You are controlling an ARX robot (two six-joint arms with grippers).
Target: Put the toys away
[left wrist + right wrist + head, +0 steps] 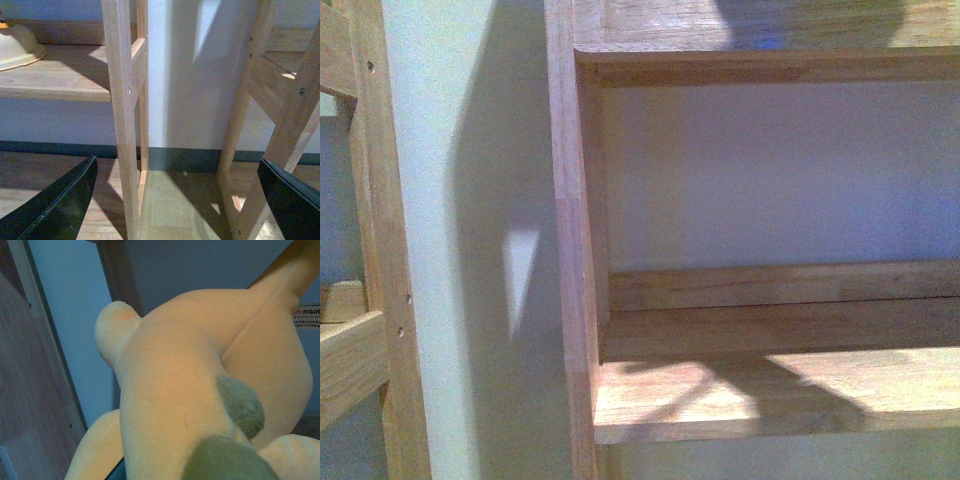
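Observation:
The plush animal (200, 385), soft orange-yellow with dark greenish-brown marks, fills the right wrist view. My right gripper is shut on it, and its fingers are hidden behind the plush. A white label (307, 317) shows at the plush's edge. My left gripper (177, 167) is open, its black fingers (65, 205) spread wide with nothing between them, low over the wooden floor (165, 210) in front of a shelf upright (122, 115). Neither arm appears in the front view.
A wooden shelf unit faces me, with a board (770, 395) at lower right and an upright (570, 250) close ahead. A second wooden frame (380, 250) stands at the left before a pale wall (470, 200). A cream rounded thing (15, 47) rests on a shelf board (55, 80).

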